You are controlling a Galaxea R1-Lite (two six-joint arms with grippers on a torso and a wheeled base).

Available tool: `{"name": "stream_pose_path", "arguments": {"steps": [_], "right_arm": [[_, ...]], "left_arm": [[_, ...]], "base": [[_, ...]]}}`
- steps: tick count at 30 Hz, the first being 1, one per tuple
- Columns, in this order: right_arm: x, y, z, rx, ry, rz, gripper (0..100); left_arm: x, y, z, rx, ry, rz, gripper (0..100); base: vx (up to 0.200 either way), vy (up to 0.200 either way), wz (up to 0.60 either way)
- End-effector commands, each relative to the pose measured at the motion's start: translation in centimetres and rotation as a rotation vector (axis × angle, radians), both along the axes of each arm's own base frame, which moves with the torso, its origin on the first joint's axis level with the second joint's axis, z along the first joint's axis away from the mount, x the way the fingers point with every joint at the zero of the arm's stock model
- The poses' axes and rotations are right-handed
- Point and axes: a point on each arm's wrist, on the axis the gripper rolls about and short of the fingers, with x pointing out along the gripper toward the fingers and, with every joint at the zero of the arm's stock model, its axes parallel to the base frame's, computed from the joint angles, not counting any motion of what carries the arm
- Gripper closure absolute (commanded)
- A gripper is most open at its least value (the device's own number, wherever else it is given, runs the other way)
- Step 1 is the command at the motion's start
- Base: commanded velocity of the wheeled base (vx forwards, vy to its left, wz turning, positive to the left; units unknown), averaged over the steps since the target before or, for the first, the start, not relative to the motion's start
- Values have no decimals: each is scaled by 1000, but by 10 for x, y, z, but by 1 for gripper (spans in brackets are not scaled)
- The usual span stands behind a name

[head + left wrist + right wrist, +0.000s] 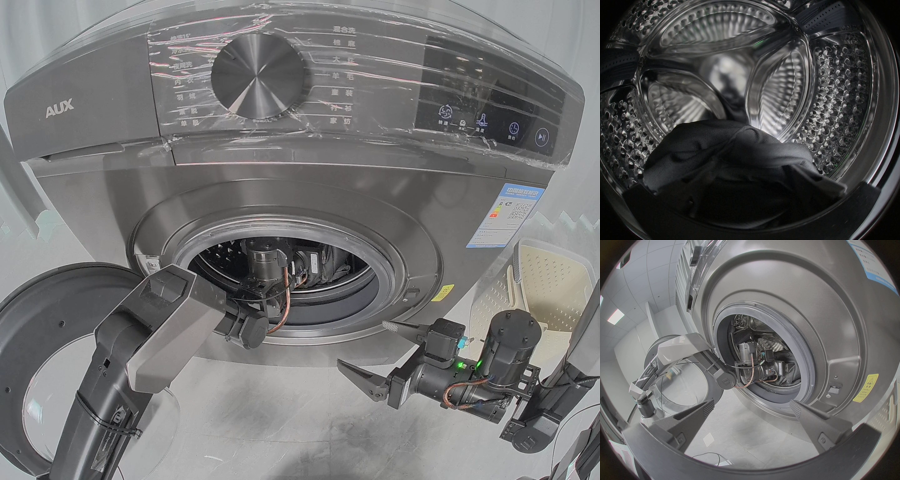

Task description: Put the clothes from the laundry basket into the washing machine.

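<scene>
Your left gripper sits inside the drum of the washer, reaching in through the open port. A dark cloth is bunched right in front of it, low in the drum and against the perforated wall. The gripper is opening and does not have hold of that cloth.

Your right gripper hangs outside, in front of the washer and below the port rim, with its jaws spread wide and nothing between them. The cream basket stands just behind that arm, beside the washer. The door is swung fully open on the far side of your left arm.

As for writing, there is a brand mark on the drawer front. Rows of printed characters flank the dial under wrinkled plastic film. A blue-and-white label and a yellow sticker sit on the front above your right gripper.
</scene>
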Motion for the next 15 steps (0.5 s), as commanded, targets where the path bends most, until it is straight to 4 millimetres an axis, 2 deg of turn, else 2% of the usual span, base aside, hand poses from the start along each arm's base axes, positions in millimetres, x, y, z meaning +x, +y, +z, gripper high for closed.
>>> {"name": "stream_pose_path", "arguments": {"steps": [1, 6, 11, 12, 15], "right_arm": [[0, 0, 0, 1, 0, 3, 0], [0, 0, 0, 1, 0, 0, 0], [0, 0, 0, 2, -2, 0, 0], [1, 0, 0, 1, -3, -2, 0], [1, -1, 1, 2, -4, -3, 0]], "left_arm": [[-2, 0, -2, 8, 15, 1, 0], [-5, 1, 0, 12, 23, -2, 0], [-20, 2, 22, 9, 17, -14, 0], [-30, 1, 31, 13, 21, -27, 0], [-55, 3, 40, 35, 53, -51, 0]], "base": [[0, 0, 0], [0, 0, 0], [0, 0, 0], [0, 0, 0], [0, 0, 0]]}}
